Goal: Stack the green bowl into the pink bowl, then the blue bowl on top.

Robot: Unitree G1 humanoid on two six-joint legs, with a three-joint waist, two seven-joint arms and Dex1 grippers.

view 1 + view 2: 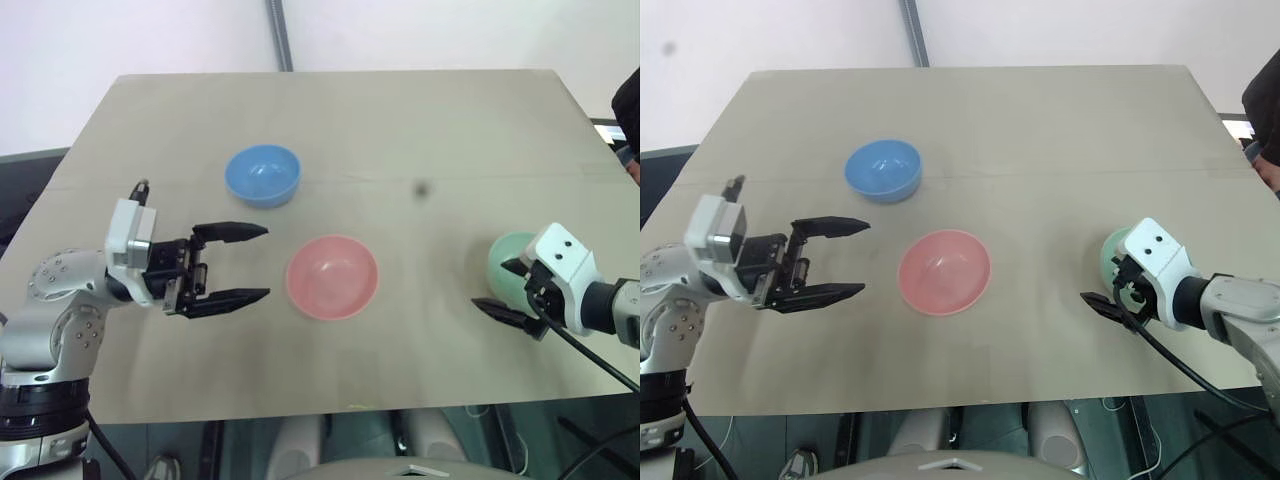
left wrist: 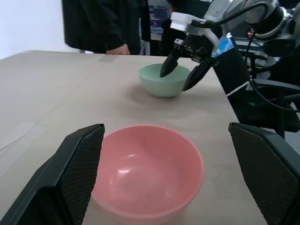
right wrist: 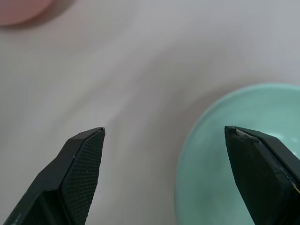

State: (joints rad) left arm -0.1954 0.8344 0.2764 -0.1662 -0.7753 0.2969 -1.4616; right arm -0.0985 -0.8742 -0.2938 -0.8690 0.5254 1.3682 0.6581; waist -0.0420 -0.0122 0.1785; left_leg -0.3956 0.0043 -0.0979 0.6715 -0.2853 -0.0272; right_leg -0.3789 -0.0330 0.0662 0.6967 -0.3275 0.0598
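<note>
The blue bowl [image 1: 263,175] sits far on the tan table [image 1: 420,130], beyond the left gripper [image 1: 245,263], which hovers with its fingers spread wide and empty, aimed at the pink bowl [image 1: 332,277] at mid-table. Well to the right, the green bowl [image 2: 164,79] stands near the table's edge. There the right gripper [image 2: 179,72] straddles its near rim, fingers apart, one over the bowl's inside and one outside.

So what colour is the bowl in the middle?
Pink bowl, clearest in the left eye view.
</note>
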